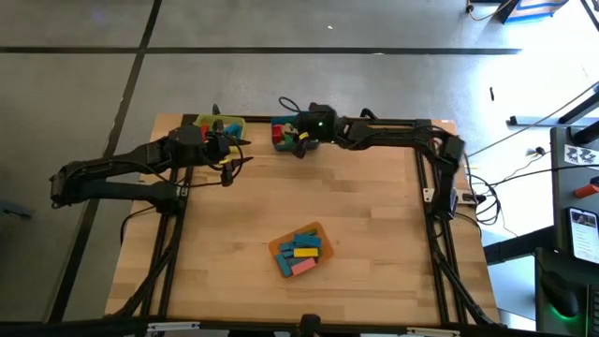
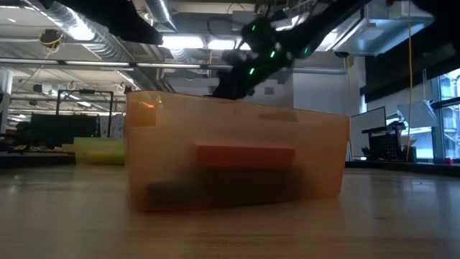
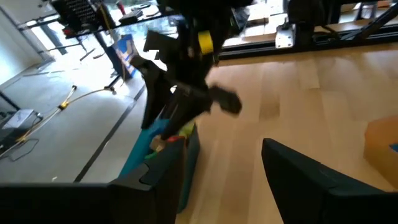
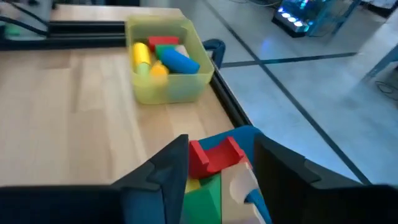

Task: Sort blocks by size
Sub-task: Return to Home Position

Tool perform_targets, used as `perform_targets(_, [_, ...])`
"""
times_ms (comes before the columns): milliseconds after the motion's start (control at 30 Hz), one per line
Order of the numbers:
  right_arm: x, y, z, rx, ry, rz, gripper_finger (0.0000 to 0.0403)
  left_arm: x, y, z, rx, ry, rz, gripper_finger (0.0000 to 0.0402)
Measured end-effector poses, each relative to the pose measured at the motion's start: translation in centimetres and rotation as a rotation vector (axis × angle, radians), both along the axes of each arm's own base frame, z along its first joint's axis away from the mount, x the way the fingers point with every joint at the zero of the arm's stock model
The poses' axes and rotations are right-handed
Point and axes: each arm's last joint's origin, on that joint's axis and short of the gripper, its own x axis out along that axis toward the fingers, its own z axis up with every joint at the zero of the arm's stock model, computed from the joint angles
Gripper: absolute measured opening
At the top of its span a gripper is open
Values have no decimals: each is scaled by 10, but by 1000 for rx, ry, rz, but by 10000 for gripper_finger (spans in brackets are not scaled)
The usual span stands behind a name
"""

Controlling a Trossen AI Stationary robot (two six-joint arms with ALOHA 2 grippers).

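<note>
Several blocks lie in three bins. The yellow bin [image 1: 225, 124] [image 4: 166, 59] at the far edge holds yellow, red and blue blocks. The teal bin [image 1: 284, 132] [image 3: 163, 155] beside it holds a red arch block [image 4: 214, 155], a green block [image 4: 208, 190] and others. The orange bin [image 1: 299, 251] [image 2: 237, 155] holds several blue, yellow and pink blocks. My right gripper [image 4: 221, 168] [image 1: 301, 140] is open over the teal bin, with its fingers on either side of the red arch block. My left gripper [image 3: 233, 180] [image 1: 234, 142] is open and empty just near of the yellow bin.
The orange bin stands alone toward the table's near middle, with bare wood around it. The two arms are close together at the far edge, and my right gripper [image 3: 186, 93] shows in the left wrist view. Beyond the far edge is open floor, with cables and a desk at the right.
</note>
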Motion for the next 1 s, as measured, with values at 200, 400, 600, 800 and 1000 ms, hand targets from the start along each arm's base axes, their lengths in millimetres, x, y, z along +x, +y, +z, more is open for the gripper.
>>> perform_targets(200, [-33,32,55,50,92,67,164,5,0,-6,25,-69,-56,196])
perform_targets(400, [-73,66,88,61,143,121,127,7,1,-6,52,-133,-58,196])
perform_targets(600, [-123,86,74,79,145,124,76,8,-1,-13,28,-166,-107,196])
perform_targets(800, [-168,102,45,128,69,172,42,9,-1,-15,52,-197,-123,196])
perform_targets(1000, [-210,115,19,187,15,151,33,10,-1,-16,60,-208,-141,196])
